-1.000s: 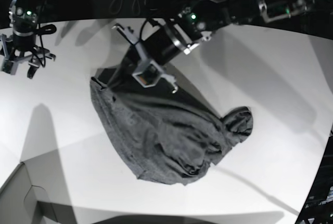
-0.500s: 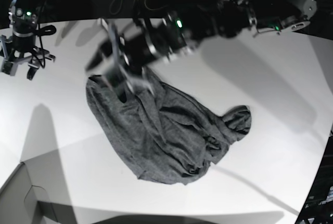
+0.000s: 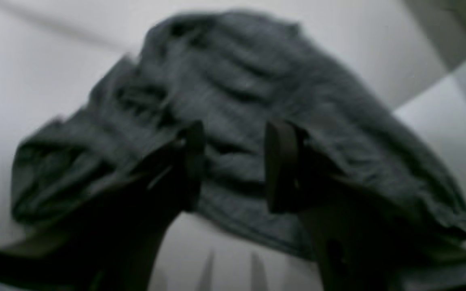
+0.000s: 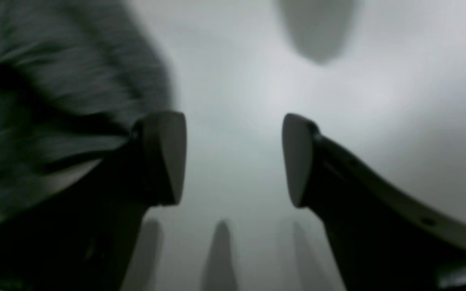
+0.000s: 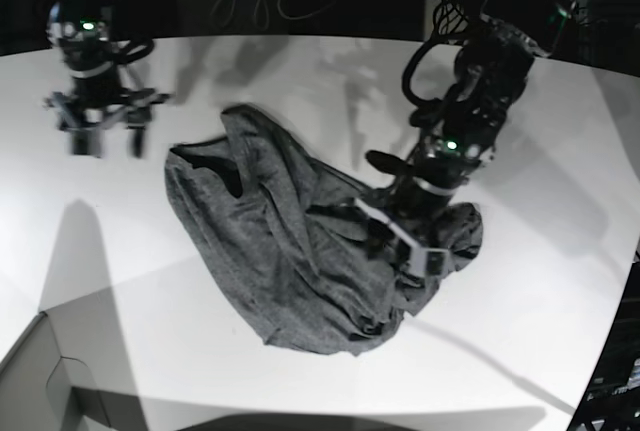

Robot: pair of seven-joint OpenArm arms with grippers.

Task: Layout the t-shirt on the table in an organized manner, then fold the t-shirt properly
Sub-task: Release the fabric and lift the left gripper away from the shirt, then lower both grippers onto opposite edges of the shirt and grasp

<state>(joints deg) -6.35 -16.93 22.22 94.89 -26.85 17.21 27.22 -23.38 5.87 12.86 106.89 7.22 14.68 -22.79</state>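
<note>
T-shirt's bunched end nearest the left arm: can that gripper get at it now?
Probably yes. The left gripper hangs open right over the t-shirt, nothing between them; the right gripper is off to the side.

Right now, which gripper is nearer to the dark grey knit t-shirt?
The left gripper: it hangs directly over the crumpled t-shirt, jaws apart. The right gripper hovers over bare white table beside the shirt's edge.

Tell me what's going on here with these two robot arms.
They are laying out a dark charcoal-grey knit t-shirt, which lies crumpled on the smooth white table. The left pincer is open over the shirt's bunched side, gripping nothing. The right pincer is open above bare table beside the shirt's other edge. Neither arm holds the cloth, and no folding has begun.
</note>
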